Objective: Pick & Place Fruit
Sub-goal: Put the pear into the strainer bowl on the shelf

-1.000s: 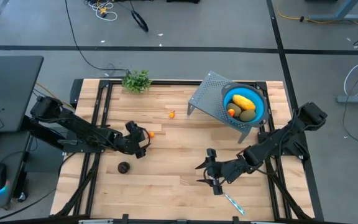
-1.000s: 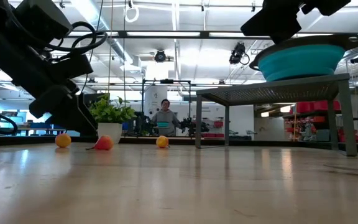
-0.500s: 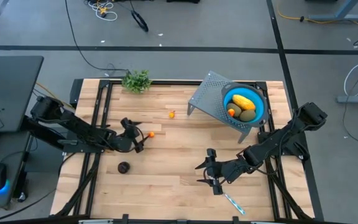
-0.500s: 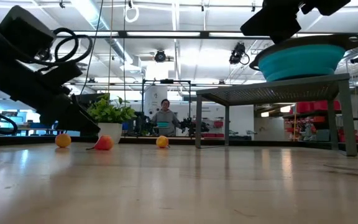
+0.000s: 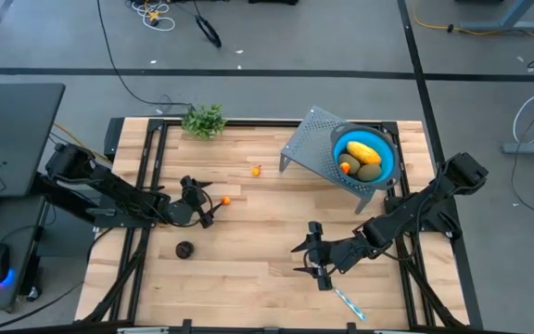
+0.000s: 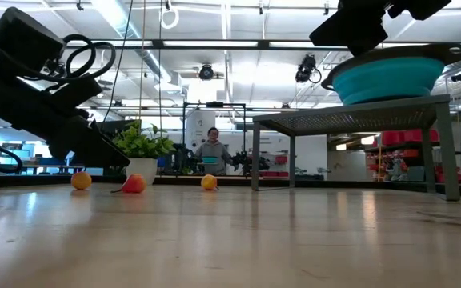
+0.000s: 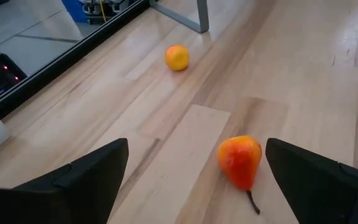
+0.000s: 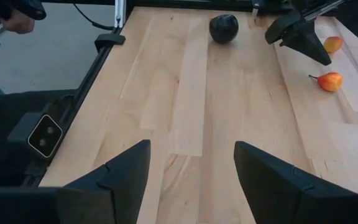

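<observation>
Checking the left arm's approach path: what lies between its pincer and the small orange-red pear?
Nothing but bare wood. In the left wrist view the pear lies on the table between the open left pincer's fingers, with no other object in the way.

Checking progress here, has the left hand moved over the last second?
Yes. The left hand shifted slightly, staying close to the orange-red fruit.

Yellow, green and orange fruit pieces (image 5: 363,159) are sitting in the bowl, while a purple ball (image 5: 184,250) and three orange-red bits (image 5: 225,199) (image 5: 257,170) are lying on the table.
</observation>
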You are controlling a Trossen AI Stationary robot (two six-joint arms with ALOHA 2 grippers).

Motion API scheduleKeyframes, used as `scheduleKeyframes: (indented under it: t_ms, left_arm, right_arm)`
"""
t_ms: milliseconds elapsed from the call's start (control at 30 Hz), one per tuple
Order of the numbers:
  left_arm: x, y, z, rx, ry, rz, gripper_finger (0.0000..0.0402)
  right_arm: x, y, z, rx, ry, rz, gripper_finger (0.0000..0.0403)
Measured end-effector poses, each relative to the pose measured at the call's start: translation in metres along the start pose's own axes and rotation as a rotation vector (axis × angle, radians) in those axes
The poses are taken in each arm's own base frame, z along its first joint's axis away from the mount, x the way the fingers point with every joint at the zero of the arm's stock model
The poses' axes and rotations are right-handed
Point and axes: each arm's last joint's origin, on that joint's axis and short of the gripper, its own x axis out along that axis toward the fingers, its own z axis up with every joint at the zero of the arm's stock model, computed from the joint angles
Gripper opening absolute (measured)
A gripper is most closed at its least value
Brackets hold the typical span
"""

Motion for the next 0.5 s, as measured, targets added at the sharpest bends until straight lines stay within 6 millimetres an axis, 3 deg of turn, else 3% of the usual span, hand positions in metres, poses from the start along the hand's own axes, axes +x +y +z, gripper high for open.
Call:
scheduleKeyframes:
  t_ms: [500]
  left_arm:
    - [0.023,-0.001,-0.012,-0.044,0.050,-0.027,0.0389]
  right_arm:
    - [0.000,0.000,0.000,-0.003,0.000,0.000,0.0243]
